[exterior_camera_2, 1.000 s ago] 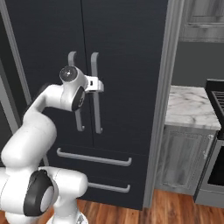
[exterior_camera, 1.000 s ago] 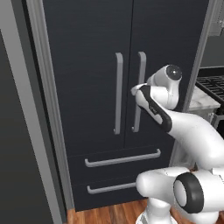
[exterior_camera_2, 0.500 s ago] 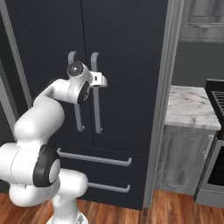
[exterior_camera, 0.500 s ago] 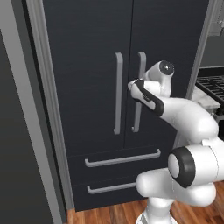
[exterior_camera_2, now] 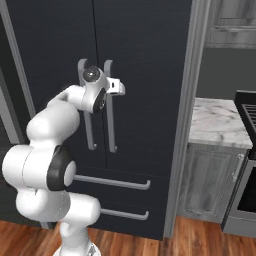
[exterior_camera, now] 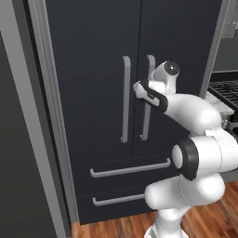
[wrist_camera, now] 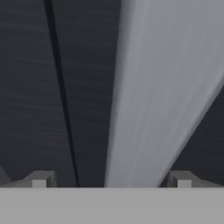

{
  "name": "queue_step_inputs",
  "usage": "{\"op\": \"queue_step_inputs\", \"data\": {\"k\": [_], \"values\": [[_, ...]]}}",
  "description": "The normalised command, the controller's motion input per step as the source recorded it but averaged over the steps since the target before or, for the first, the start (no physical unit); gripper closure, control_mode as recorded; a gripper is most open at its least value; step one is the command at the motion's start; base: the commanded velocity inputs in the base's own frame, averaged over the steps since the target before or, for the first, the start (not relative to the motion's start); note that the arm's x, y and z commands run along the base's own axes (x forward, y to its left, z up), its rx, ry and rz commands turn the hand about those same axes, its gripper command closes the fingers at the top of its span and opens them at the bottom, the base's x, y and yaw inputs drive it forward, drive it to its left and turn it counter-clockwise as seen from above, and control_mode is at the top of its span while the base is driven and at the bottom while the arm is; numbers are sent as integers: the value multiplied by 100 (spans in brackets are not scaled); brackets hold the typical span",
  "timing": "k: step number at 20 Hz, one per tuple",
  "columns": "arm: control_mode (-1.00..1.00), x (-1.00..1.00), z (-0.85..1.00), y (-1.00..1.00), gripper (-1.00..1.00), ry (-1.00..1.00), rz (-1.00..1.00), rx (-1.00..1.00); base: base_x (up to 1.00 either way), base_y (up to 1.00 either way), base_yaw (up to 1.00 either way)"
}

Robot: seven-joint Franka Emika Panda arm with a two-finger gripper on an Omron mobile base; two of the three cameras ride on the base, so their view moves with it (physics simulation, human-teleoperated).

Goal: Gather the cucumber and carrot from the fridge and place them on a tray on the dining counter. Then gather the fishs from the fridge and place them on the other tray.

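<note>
The black fridge (exterior_camera: 93, 69) (exterior_camera_2: 145, 60) stands shut in front of me, both doors and both lower drawers closed. My gripper (exterior_camera: 138, 88) (exterior_camera_2: 119, 89) is up against the upper part of the right door's grey bar handle (exterior_camera: 148, 116) (exterior_camera_2: 111, 130). In the hand view that handle (wrist_camera: 153, 87) runs as a wide pale bar between my two fingertips (wrist_camera: 41, 178), which stand apart on either side of it; the gripper (wrist_camera: 111, 179) is open. The door seam shows as a dark line to the left. Cucumber, carrot, fishes, trays and dining counter are out of view.
The left door's handle (exterior_camera: 125, 102) runs beside the right one. Two drawer handles (exterior_camera: 130, 167) (exterior_camera: 116, 200) lie below. A marble-topped grey cabinet (exterior_camera_2: 215, 122) and a stove (exterior_camera_2: 247, 100) stand to the fridge's right. A grey wall panel (exterior_camera: 18, 139) flanks the left.
The arm has stretched forward and the gripper has moved in onto the right door's handle. The fridge stays shut.
</note>
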Motion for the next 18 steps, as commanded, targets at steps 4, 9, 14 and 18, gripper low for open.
{"op": "queue_step_inputs", "data": {"k": [4,9,14,18], "values": [[-100,38,0,-11,-100,0,0,0,0,0,0],[-100,44,0,-6,-100,0,0,0,0,0,0],[-100,70,0,0,100,2,0,0,0,0,0],[-100,52,-2,0,100,8,0,0,0,0,0]]}}
